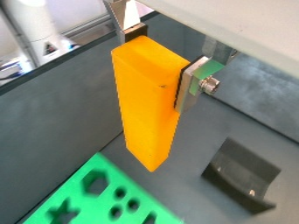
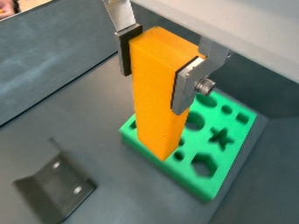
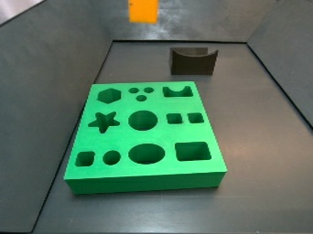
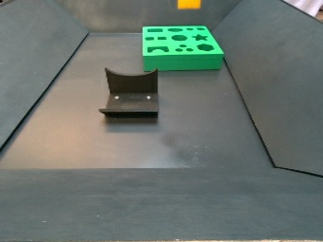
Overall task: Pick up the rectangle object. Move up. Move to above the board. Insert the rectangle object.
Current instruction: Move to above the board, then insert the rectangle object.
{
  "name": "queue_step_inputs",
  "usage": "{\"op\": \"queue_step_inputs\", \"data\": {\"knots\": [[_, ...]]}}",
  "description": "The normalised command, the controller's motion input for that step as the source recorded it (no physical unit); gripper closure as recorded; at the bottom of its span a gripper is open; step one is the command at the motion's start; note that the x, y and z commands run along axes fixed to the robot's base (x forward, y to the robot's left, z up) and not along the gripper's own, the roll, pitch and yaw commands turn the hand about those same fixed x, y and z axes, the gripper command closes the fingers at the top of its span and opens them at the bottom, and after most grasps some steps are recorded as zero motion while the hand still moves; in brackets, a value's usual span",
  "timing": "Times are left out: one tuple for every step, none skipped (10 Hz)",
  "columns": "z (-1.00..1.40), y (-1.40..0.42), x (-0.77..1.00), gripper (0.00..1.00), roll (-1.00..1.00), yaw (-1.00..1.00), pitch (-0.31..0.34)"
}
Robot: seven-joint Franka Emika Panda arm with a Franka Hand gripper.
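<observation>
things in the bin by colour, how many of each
orange: 1, the tall block held off the floor in the gripper
green: 1, the board with shaped holes, lying flat on the floor
dark: 1, the fixture standing on the floor apart from the board
total: 3

One gripper [image 2: 160, 59] is raised above the board [image 3: 146, 178], its two silver fingers [image 2: 187, 83] clamped on one rectangle object [image 2: 159, 92]. There is one board, a green slab carrying thirteen cut-out holes in a side view. One fixture [image 4: 128, 95] stands on the floor near the board.
</observation>
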Motion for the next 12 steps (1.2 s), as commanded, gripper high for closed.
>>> {"op": "queue_step_inputs", "data": {"knots": [[0.16,-1.00,0.17,1.00,0.02,0.05,0.105],[0.16,-1.00,0.19,1.00,0.02,0.03,0.108],[0.17,-1.00,0.21,1.00,0.01,0.02,0.116],[0.16,-0.92,0.22,1.00,0.01,0.01,0.123],[0.11,-0.57,0.16,1.00,0.02,0.01,0.121],[0.07,-0.34,0.12,1.00,0.03,0.01,0.111],[0.05,-0.21,0.09,1.00,0.03,0.01,0.089],[-0.02,0.00,0.00,1.00,0.00,0.00,-0.011],[-0.05,0.00,0.00,1.00,0.00,0.00,-0.011],[-0.19,-0.05,0.00,1.00,-0.06,0.00,-0.066],[-0.56,-0.45,0.31,1.00,0.00,0.00,-0.124],[-0.73,-0.59,0.63,1.00,0.00,0.01,-0.134]]}}
